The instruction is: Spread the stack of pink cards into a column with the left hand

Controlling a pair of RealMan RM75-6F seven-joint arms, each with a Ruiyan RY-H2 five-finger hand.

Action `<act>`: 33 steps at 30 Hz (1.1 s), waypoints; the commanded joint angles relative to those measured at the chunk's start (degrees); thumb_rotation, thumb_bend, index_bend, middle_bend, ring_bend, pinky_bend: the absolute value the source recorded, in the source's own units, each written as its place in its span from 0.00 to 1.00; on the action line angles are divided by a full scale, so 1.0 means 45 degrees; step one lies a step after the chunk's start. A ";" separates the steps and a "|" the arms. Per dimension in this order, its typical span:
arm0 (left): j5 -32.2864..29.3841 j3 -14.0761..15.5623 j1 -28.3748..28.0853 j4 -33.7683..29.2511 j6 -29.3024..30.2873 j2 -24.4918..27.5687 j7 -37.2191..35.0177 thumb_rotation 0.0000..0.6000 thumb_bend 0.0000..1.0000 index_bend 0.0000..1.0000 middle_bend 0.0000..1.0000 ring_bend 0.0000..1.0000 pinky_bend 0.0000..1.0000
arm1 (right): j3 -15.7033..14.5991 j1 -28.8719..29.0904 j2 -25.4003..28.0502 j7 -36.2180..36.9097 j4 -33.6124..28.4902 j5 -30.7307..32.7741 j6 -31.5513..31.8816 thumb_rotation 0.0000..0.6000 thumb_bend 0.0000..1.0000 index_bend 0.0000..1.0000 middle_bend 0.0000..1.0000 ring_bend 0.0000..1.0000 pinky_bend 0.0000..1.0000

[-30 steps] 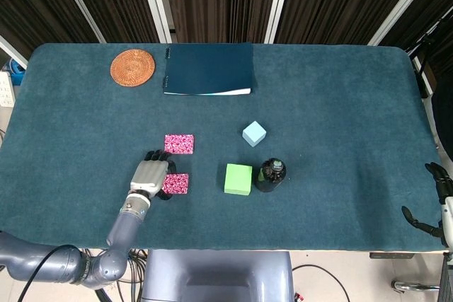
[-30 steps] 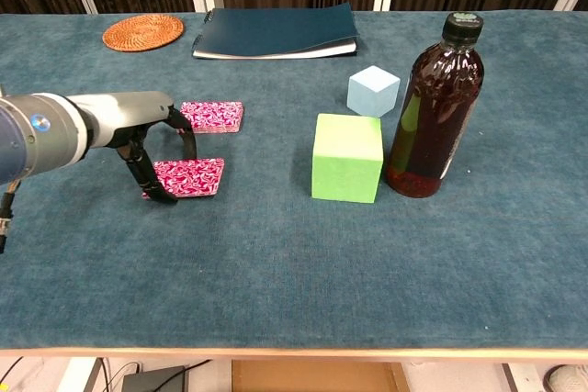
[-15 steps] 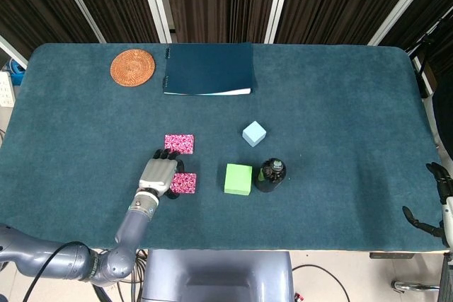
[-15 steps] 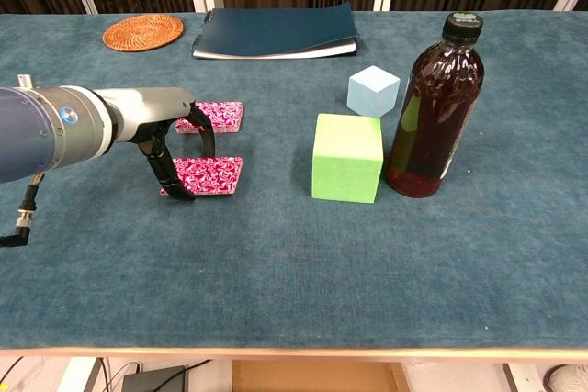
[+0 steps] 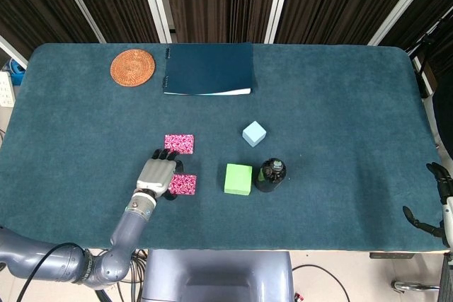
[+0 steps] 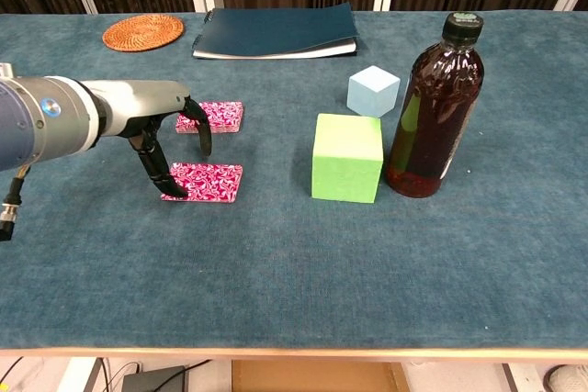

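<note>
Two pink card piles lie on the blue worktop (image 5: 340, 104), one behind the other: the far pile (image 6: 213, 116) and the near pile (image 6: 204, 182), both patterned magenta and white, flat and apart. The left hand (image 6: 156, 130) arches over the near pile's left end, its fingers (image 6: 150, 161) open with tips over the gap between the piles and only the thumb over the near pile. The right hand (image 5: 439, 199) hangs at the worktop's right edge, fingers spread, holding nothing. There are one green block (image 6: 347, 157), one pale blue cube (image 6: 373, 91), one bottle (image 6: 435, 107), one notebook (image 6: 276, 30) and one woven coaster (image 6: 142, 31).
</note>
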 commanded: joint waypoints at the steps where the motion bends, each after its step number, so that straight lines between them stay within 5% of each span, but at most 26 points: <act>1: 0.0011 0.0026 0.0008 -0.0045 -0.0023 0.0056 -0.0001 1.00 0.20 0.41 0.16 0.02 0.00 | -0.0002 0.0001 0.0003 -0.0011 -0.0004 -0.0001 -0.0003 1.00 0.27 0.10 0.07 0.14 0.19; 16: 0.0645 -0.0643 0.0091 0.0161 -0.0143 0.0829 -0.0812 1.00 0.17 0.40 0.15 0.02 0.00 | 0.0000 -0.0006 0.0015 0.0058 -0.0004 0.0022 -0.0025 1.00 0.27 0.10 0.07 0.14 0.19; 33: -0.2698 -0.1922 -0.2161 0.5600 -0.3290 -0.0452 0.0135 1.00 0.12 0.36 0.14 0.01 0.00 | -0.0015 0.0014 -0.0001 -0.0148 -0.0085 0.0013 -0.0036 1.00 0.27 0.10 0.07 0.14 0.19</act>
